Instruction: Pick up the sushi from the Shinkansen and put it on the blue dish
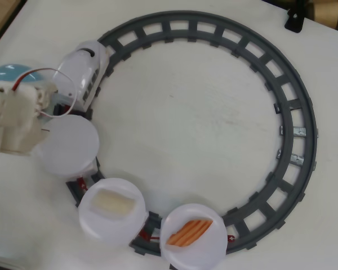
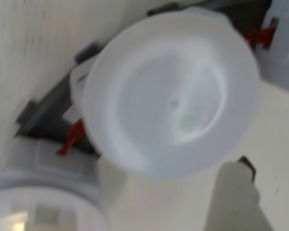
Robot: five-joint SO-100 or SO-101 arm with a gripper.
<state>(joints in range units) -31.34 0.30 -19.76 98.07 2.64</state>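
Observation:
The Shinkansen, a white toy train, stands on the left of the grey ring track. Behind it come three round white plates. The first plate is bare and fills the wrist view. The second carries a white sushi, the third an orange sushi. The blue dish lies at the far left, partly hidden by my arm. My gripper hovers at the left rim of the bare plate. Only one blurred finger shows, so I cannot tell if it is open or holding anything.
Red couplers join the cars. A black object stands at the table's top right corner. The table's edge runs along the top left.

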